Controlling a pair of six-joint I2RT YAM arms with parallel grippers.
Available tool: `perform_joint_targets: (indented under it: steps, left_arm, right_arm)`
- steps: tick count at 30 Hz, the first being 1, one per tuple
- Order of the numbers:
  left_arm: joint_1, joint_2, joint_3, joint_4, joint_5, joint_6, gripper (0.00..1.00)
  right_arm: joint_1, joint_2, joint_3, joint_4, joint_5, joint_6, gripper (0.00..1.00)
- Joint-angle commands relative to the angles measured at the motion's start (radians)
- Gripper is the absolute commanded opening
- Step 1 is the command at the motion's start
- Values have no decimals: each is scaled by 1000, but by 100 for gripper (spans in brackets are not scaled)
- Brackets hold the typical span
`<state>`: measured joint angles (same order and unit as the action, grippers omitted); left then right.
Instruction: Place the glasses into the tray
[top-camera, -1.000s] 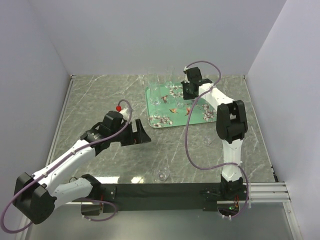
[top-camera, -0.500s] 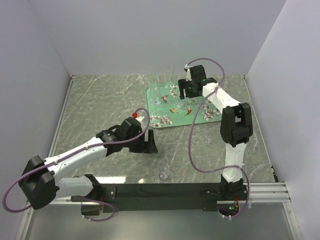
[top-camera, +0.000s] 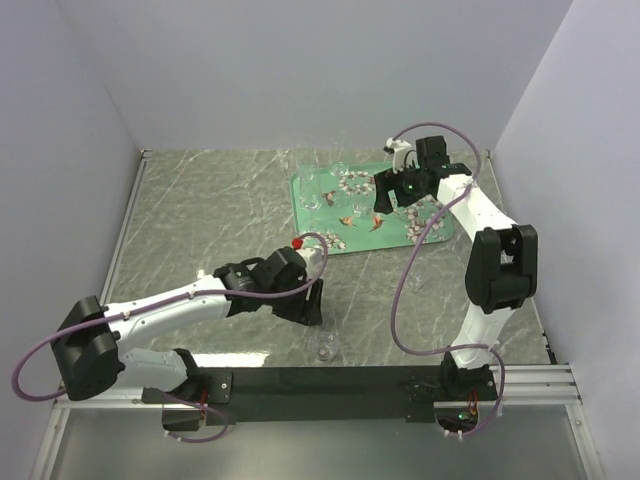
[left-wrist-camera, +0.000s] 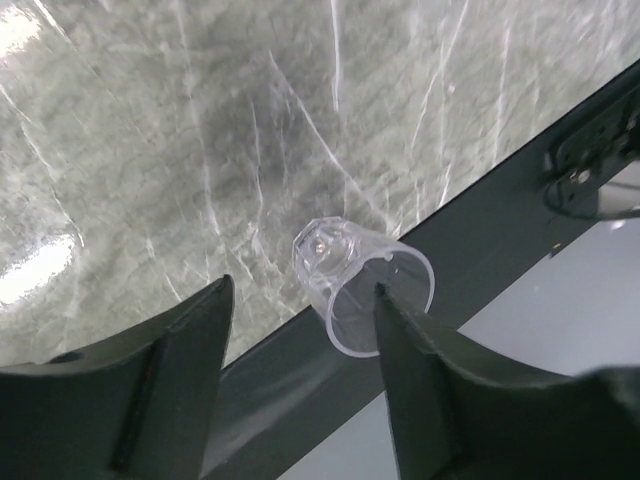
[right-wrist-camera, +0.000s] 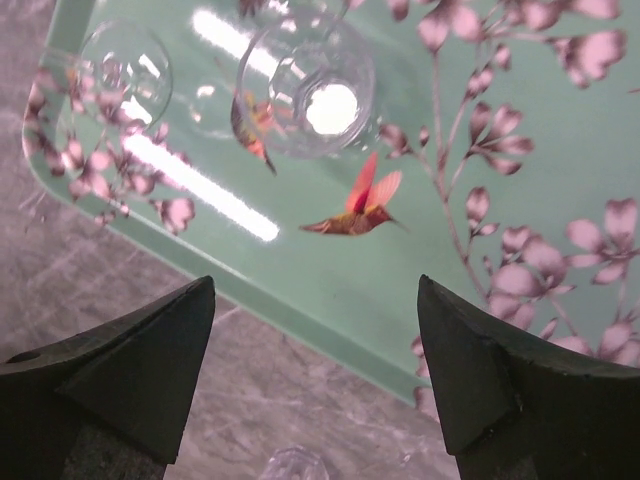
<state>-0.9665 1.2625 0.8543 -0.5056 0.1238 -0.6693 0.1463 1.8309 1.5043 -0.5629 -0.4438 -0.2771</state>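
A small clear glass (left-wrist-camera: 365, 285) stands on the marble table by its near edge, also visible in the top view (top-camera: 325, 348). My left gripper (left-wrist-camera: 300, 285) is open just short of the glass, its right fingertip (left-wrist-camera: 385, 300) overlapping the rim. The teal flowered tray (top-camera: 425, 232) lies at the back right with several clear glasses on it, one (right-wrist-camera: 310, 95) near a printed bird and another (right-wrist-camera: 120, 70) by the corner. My right gripper (right-wrist-camera: 315, 283) hangs open and empty above the tray's near edge (right-wrist-camera: 300, 325). In the top view the left gripper (top-camera: 310, 300) and right gripper (top-camera: 385, 190) are far apart.
Another clear glass (right-wrist-camera: 295, 465) stands on the table just off the tray, faint in the top view (top-camera: 415, 283). A black rail (top-camera: 330, 382) runs along the near edge right behind the glass by my left gripper. Pale walls enclose the table on three sides.
My left arm has swung right and toward the near edge, up to the lone glass, its jaws narrowing. My right gripper has opened and drawn back to the right over the tray.
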Motion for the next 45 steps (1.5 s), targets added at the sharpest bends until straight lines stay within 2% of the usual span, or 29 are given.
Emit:
perform_joint_targets:
  steps: [1,11,18,23,26,29,32,33,41,45]
  left_arm:
    - [-37,17,61,-43,-29,42,63]
    - [-132,110,129,-111,-96,56,52]
    - [-176,184,172,-168,-154,60,39]
    - [-207,228,209,-198,-193,60,34]
    - [-230,267,235,-235,-231,60,27]
    - [-251,301,261,-269,-266,63,17]
    - [-262,311,285,-280,-292,69,2]
    - [-262,311,299,-281,-302,73,0]
    - [-247,357,443,-323,-417,157,0]
    - [-160,409,541,-304,-414,235,0]
  right_arm:
    - [-5,-68,-42,1,-75,-59,88]
    - [-30,-133,-108,47,-96,-28,89]
    - [-54,-176,-133,54,-104,-19,88]
    - [-68,-206,-162,63,-110,-10,88]
    - [-74,-225,-184,67,-118,-4,88]
    - [-83,-245,-200,69,-122,-1,88]
    - [-94,-257,-210,67,-127,1,88]
    - [-102,-266,-211,69,-128,1,88]
    - [-142,-294,-197,63,-128,-13,88]
    - [-174,-292,-196,63,-136,-14,88]
